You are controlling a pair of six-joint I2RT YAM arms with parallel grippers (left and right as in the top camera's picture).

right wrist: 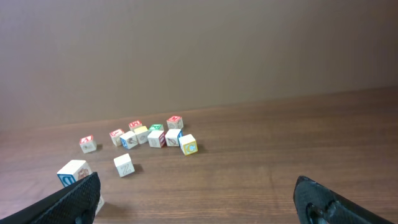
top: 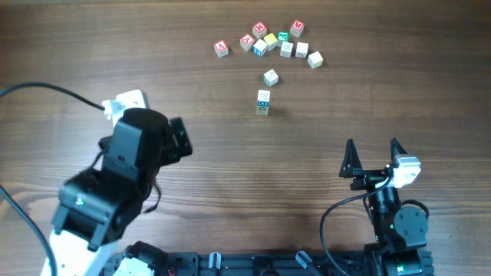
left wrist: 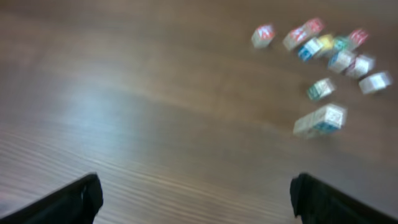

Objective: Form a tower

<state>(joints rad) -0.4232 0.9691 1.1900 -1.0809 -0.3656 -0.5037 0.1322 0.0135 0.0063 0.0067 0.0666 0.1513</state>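
Note:
The tower (top: 263,102) is a short stack of pale letter cubes with blue marks, standing just below a loose single cube (top: 270,77). The left wrist view shows the tower (left wrist: 320,120) blurred, far ahead to the right. In the right wrist view the tower (right wrist: 74,172) stands at the left, its lower part hidden behind my finger (right wrist: 74,199). My left gripper (top: 180,142) is open over bare table, well to the left of the stack, and nothing lies between its fingers (left wrist: 74,202). My right gripper (top: 374,157) is open near the front right, holding nothing.
Several loose letter cubes (top: 270,40) with red, green, blue and yellow marks lie clustered at the back, and one red-marked cube (top: 221,48) lies apart on the left. A cube marked Z (right wrist: 124,165) sits between the cluster and the stack. A black cable (top: 46,90) runs at the far left.

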